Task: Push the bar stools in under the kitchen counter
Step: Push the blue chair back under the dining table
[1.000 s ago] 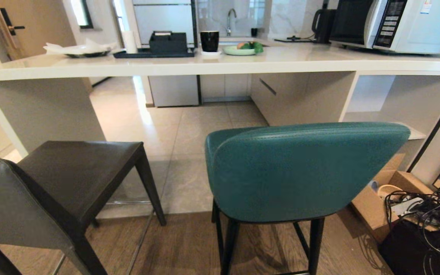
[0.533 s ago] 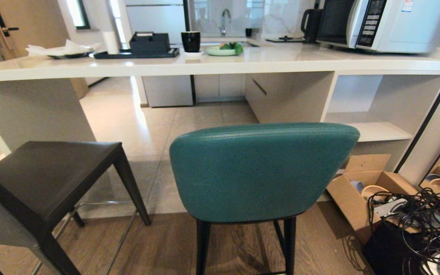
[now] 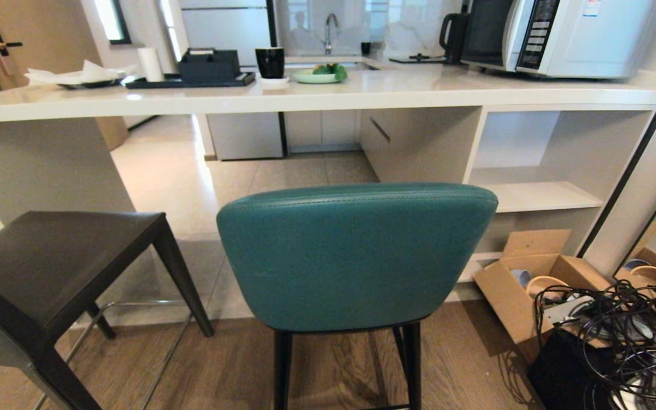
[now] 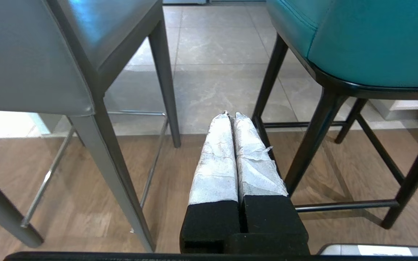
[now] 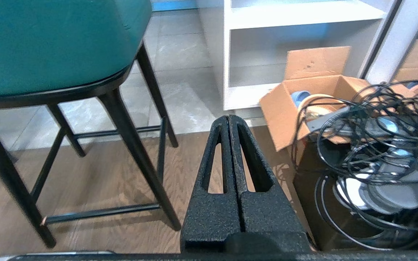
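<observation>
Nothing pushed yet: teal stool and grey stool both stand clear of kitchen counter, left gripper and right gripper pinched closed, empty.

Left gripper: two long fingers are being shown wrapped in crinkled white tape, seated in black foam-like blocks. Right gripper: two black rough-textured tapered fingers, each with a long triangular cut-out, are being shown.
</observation>
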Available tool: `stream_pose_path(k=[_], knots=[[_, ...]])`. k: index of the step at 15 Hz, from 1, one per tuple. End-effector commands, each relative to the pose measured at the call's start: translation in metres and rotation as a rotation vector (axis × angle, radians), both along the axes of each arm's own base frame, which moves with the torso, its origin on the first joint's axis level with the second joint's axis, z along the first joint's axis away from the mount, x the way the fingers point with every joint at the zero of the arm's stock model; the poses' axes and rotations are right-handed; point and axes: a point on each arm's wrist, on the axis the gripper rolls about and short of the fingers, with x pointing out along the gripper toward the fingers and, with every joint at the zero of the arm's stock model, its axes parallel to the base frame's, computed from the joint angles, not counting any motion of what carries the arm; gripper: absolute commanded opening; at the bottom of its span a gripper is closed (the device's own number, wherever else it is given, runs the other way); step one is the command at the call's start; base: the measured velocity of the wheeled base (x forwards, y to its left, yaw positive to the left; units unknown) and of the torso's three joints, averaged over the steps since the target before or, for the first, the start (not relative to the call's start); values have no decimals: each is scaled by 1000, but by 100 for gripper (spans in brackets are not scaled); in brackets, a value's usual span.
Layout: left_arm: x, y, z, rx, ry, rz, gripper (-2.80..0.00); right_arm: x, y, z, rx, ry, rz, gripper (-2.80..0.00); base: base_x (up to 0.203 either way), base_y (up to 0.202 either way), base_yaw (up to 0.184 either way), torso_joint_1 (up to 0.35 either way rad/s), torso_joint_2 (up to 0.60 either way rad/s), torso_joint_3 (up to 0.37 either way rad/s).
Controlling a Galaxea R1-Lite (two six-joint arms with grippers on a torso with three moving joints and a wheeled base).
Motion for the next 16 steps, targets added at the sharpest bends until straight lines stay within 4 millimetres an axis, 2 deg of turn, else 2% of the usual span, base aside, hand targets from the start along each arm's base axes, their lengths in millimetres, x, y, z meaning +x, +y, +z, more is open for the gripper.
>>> stream_pose_path(k=[1, 14, 16], knots=[[0, 0, 0, 0, 2, -1, -280, 0, 0, 0, 0, 3, 0, -280, 0, 0, 0, 0, 0, 0], [1, 0, 1, 1, -31, 0, -280, 0, 0, 1, -3, 2, -4, -280, 0, 0, 0, 0, 0, 0], [-2, 0, 22, -10, -73, -3, -280, -4, 0, 25, 13, -15, -9, -280, 0, 0, 0, 0, 0, 0]])
